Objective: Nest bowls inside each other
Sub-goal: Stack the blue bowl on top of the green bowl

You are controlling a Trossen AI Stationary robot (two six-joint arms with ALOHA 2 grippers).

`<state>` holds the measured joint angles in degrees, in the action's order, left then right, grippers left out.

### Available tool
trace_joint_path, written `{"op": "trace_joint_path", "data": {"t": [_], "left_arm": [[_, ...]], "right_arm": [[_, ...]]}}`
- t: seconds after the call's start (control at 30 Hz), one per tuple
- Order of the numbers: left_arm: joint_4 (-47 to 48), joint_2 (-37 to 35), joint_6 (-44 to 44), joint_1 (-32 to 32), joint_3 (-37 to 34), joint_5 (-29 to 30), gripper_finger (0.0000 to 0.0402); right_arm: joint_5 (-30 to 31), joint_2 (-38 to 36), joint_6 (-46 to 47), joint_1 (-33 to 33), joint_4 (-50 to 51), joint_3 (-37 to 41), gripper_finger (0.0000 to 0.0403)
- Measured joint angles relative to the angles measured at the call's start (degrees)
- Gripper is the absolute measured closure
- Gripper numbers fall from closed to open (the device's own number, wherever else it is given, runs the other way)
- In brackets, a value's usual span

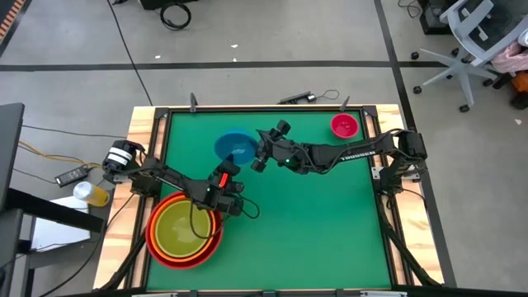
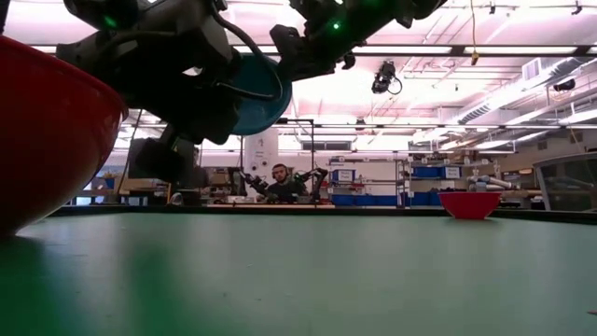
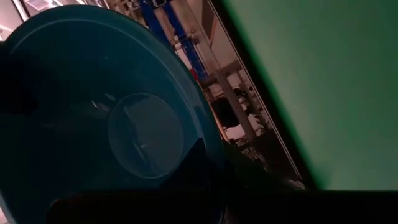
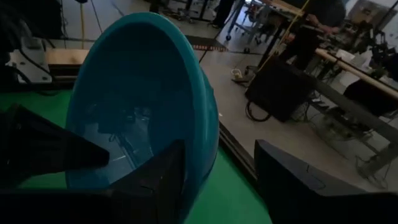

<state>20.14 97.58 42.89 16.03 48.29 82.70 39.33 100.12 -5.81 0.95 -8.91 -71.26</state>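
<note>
The blue bowl (image 1: 233, 144) hangs tilted above the green table's far middle, also in the low view (image 2: 266, 93). My left gripper (image 1: 231, 167) is shut on its near edge. My right gripper (image 1: 257, 157) is open at the bowl's right, one finger (image 4: 50, 152) in front of the bowl's hollow and one (image 4: 298, 180) outside. The yellow-green bowl (image 1: 181, 227) sits in the orange one, and that in the red bowl (image 1: 167, 254), at the near left. The magenta bowl (image 1: 344, 125) stands on its base at the far right. My left gripper pinches the blue bowl's rim (image 4: 186, 140) on the side nearest the table's front, coming at it about level from the near left. The bowl is lifted clear of the table and tipped on edge, its hollow (image 4: 124, 112) facing the right wrist camera.
A black frame (image 1: 157, 165) borders the mat. The red bowl (image 2: 47, 131) fills the low view's left. A person (image 2: 280, 179) sits beyond the far edge. A yellowish container (image 1: 92, 193) lies off the table's left side. Bare green mat (image 1: 330, 223) spans the near right.
</note>
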Motion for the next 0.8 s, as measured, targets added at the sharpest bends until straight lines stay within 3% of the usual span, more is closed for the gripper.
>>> {"op": "trace_joint_path", "data": {"t": [0.2, 0.43, 0.63, 0.8], "left_arm": [[-2.2, 0.0, 0.4, -0.1, 0.0, -0.5, 0.0386], [-4.4, 0.0, -3.4, 0.2, 0.0, -1.4, 0.0383], [-6.5, -2.0, -22.3, 0.7, 0.2, -5.3, 0.0338], [-14.0, -5.8, -25.6, 2.1, -0.1, -5.9, 0.0275]], "right_arm": [[-0.8, 0.0, 3.3, 1.0, 1.2, 0.0, 0.0258], [-0.6, 0.1, 4.1, 1.2, 1.0, -0.1, 0.0376], [5.7, 0.1, 2.9, 0.8, 0.1, -0.1, 0.0369], [4.1, 0.1, 0.1, 1.4, -2.7, 0.0, 0.0378]]}}
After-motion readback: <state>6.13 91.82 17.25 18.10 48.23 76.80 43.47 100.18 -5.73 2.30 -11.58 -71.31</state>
